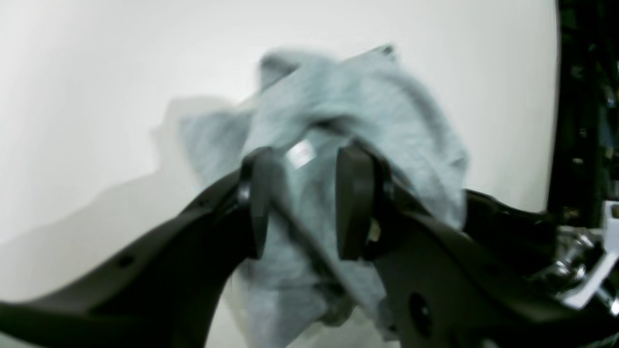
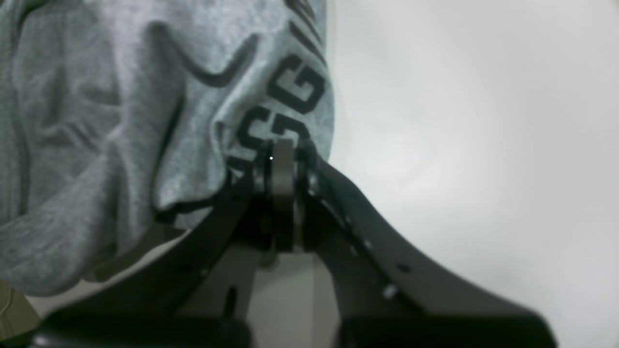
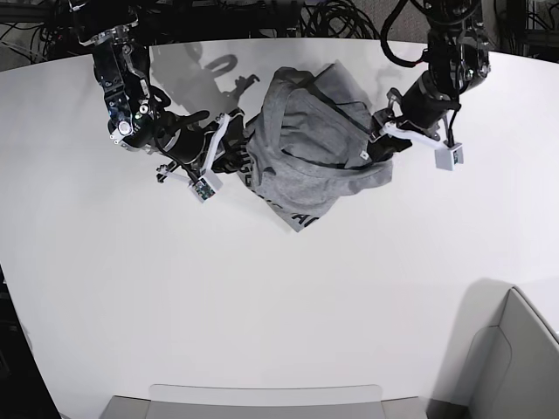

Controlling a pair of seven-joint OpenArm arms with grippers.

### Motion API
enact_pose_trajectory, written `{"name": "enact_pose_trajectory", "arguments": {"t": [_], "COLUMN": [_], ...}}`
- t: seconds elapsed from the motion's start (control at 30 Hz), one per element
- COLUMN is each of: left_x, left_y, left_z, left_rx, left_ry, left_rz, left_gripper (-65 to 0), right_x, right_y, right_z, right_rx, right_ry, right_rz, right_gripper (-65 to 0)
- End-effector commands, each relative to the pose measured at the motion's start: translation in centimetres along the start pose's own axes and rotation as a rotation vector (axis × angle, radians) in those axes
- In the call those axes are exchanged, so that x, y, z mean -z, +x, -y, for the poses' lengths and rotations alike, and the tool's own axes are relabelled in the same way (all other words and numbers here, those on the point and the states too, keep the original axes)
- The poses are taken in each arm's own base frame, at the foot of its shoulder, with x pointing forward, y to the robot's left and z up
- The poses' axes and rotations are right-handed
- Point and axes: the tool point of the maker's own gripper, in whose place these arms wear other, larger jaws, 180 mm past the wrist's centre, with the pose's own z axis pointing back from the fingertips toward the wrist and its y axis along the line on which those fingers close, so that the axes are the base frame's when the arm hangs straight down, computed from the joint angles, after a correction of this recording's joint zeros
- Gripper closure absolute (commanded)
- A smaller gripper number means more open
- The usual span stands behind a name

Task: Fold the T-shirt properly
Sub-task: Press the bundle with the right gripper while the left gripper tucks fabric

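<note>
No fold made: the T-shirt [image 3: 306, 148] lies bunched at upper centre of the bench [image 3: 279, 305], right pincer [image 2: 283, 159] clamped on its lettered edge, left pincer [image 1: 304, 193] spread apart around cloth.

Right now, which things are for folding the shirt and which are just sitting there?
For the job:
T-shirt, bunched up
right gripper, shut on the lettered cloth
left gripper, jaws apart around cloth

Just there:
white table
cables behind the table
</note>
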Motion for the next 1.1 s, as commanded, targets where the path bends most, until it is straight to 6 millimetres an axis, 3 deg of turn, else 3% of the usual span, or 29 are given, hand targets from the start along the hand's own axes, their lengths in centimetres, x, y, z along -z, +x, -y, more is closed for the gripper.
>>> {"name": "enact_pose_trajectory", "arguments": {"t": [0.0,0.17,0.57,0.7,0.93,1.07], "left_x": [-0.5,-1.1,-0.3,0.6,1.8,2.4], "left_y": [0.6,0.4,1.1,-0.4,-0.4,-0.2], "left_z": [0.2,-1.3,-0.8,0.3,0.5,0.5], "left_rx": [0.002,-0.012,-0.014,0.002,-0.005,-0.003], "left_ry": [-0.009,0.03,0.014,-0.013,-0.021,-0.022], "left_rz": [0.029,0.037,0.043,-0.008,-0.017,-0.025], "left_gripper": [-21.1,-21.1,-21.1,-21.2,-21.0,-11.1], "right_x": [-0.3,-0.3,-0.3,-0.3,-0.3,-0.3], "right_y": [1.4,1.3,1.5,1.4,1.4,1.4], "right_z": [0.3,0.3,0.3,0.2,0.2,0.2], "right_rx": [-0.013,-0.012,-0.014,-0.012,-0.013,-0.013], "right_ry": [0.001,0.001,0.0,0.001,0.002,0.002], "right_rz": [0.045,0.044,0.048,0.046,0.047,0.047], "right_gripper": [-2.1,-2.1,-2.1,-2.1,-2.1,-2.1]}}
